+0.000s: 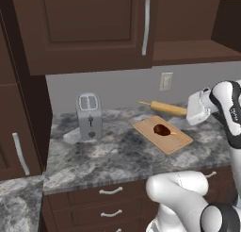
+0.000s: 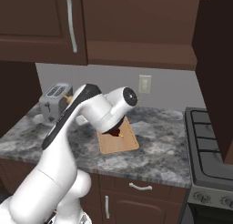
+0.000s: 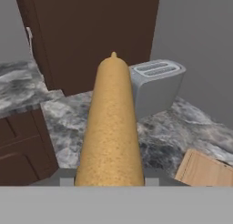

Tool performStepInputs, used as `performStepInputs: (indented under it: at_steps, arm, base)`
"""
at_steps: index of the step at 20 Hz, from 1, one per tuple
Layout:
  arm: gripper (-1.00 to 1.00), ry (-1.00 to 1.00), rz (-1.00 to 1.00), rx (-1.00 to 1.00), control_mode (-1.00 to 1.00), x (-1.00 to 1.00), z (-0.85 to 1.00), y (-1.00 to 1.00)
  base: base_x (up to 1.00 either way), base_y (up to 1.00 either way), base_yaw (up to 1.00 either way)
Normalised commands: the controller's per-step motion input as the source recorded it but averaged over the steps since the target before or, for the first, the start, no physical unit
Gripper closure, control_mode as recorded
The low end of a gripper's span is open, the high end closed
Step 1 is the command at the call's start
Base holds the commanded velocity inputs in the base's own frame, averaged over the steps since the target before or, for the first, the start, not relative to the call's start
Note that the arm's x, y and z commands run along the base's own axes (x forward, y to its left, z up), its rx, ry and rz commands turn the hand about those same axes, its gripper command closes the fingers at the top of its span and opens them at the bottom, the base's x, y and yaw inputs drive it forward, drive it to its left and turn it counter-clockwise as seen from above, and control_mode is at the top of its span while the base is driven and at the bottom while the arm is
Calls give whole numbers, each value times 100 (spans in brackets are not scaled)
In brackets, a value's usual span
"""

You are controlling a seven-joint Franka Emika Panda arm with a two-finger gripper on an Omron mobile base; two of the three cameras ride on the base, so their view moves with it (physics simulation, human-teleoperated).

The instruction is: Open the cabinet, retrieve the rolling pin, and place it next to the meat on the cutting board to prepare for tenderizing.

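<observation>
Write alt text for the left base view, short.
The gripper holds the rolling pin level in the air above the far edge of the cutting board, where the meat lies. A toaster stands left of them on the grey stone counter, under a wall cabinet.

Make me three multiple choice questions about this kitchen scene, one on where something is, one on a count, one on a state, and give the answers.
1. Where is the meat?
A. on the cutting board
B. on the toaster
C. inside a drawer

2. How many slots does the toaster have?
A. one
B. two
C. four

3. What is the state of the rolling pin?
A. lying on the floor
B. held in the gripper above the counter
C. standing in the toaster

Answers:
1 A, the dark lump sits on the board.
2 B, two slots show on top.
3 B, it sticks out from the gripper, clear of the counter.
</observation>
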Motion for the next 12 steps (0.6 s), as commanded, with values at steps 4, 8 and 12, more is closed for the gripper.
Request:
performStepInputs:
  at_steps: [4, 8, 12]
  arm:
    - [100, 0, 11, -4, -100, 51, -52, 0]
    - [100, 0, 13, -4, -100, 57, -52, -3]
    - [100, 1, 14, -4, -100, 61, -47, -8]
  base:
    - [0, 0, 0]
    - [0, 0, 0]
    - [0, 0, 0]
